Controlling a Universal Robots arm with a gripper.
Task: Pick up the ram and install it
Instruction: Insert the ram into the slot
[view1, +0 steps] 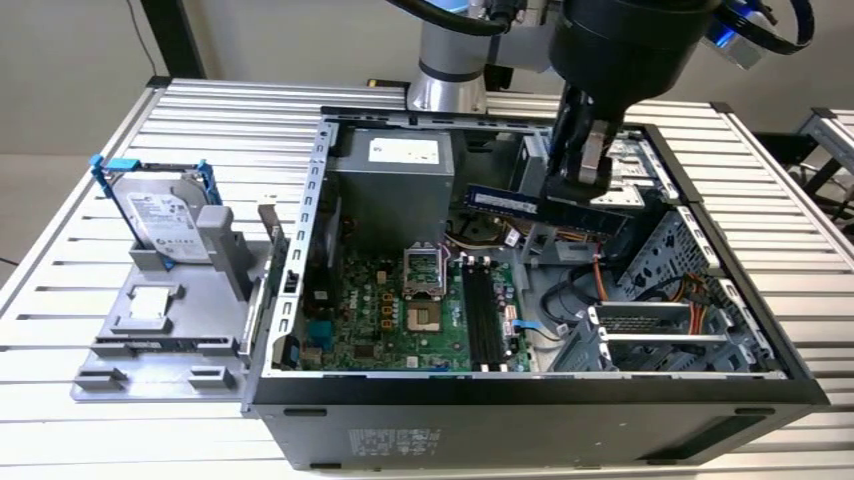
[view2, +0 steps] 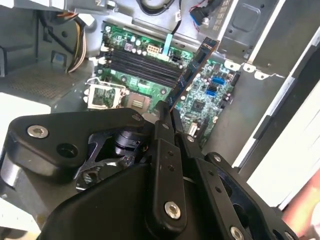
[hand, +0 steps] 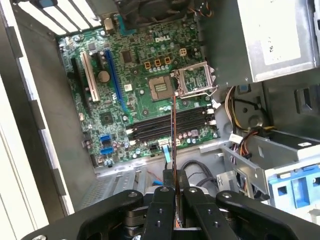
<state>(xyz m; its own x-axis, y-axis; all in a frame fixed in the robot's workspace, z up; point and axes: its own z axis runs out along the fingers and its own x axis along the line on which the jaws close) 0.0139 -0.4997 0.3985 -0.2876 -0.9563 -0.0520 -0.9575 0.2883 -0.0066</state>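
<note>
The end effector (view1: 583, 188) is clenched on the ram (view1: 507, 203), gripping the thin dark-blue stick near its middle so its long edge hangs free over the open computer case (view1: 315, 200). It has not been seated. In the first wrist view the ram (hand: 173, 140) shows edge-on, a narrow line running across the black memory slots (hand: 150, 128) rather than along them. This hold probably leaves the contact edge free to meet a slot. Beneath lies the glossy green motherboard (view1: 387, 310), crowded with small parts. The case is bare sheet metal on a ribbed aluminium table (view1: 200, 110), and a silver hard drive (view1: 163, 215) stands apart in a blue frame.
</note>
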